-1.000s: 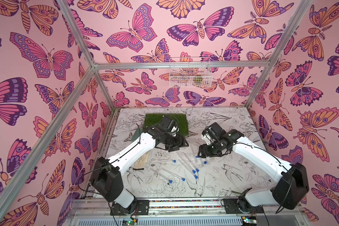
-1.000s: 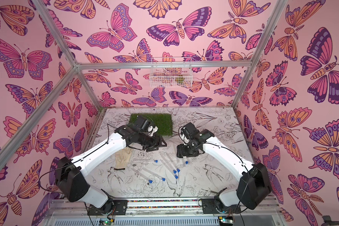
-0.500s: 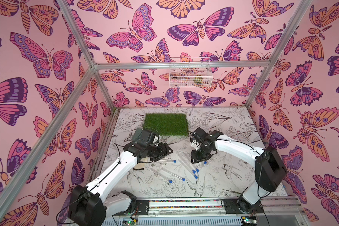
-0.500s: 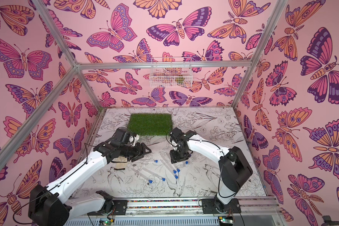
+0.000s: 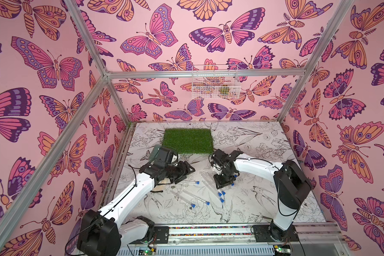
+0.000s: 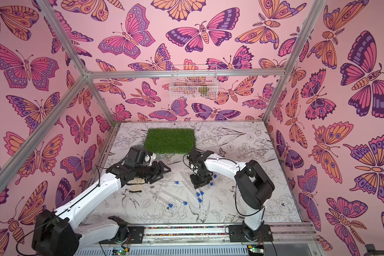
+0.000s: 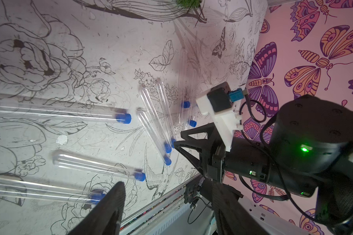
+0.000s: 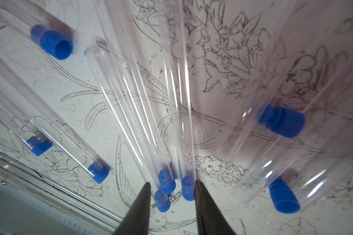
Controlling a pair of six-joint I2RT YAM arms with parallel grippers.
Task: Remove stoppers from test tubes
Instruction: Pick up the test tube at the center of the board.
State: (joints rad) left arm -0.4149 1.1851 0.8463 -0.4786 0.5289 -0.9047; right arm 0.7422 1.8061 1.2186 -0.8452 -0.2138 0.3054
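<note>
Arms both swung down toward the test tubes (image 5: pixel 211 188), which lie scattered mid-worktop (image 5: pixel 253 206) at centre frame in both top views. Right arm now stands over the cluster, so a first pull looks close. Right claw (image 8: pixel 172 183) has narrowed but is not pressed together. Its fingers straddle the blue stoppers (image 8: pixel 167 184) of side-by-side tubes at lower centre of the wrist frame; one finger touches a stopper, nothing clearly pinched. Most stoppers still seated. Left claw (image 5: pixel 190 171) spread, empty, left of the tubes.

Test tubes (image 5: pixel 210 186) with blue stoppers (image 5: pixel 207 203) lie scattered on the table (image 5: pixel 257 199) by the right hand (image 5: pixel 223 181).
</note>
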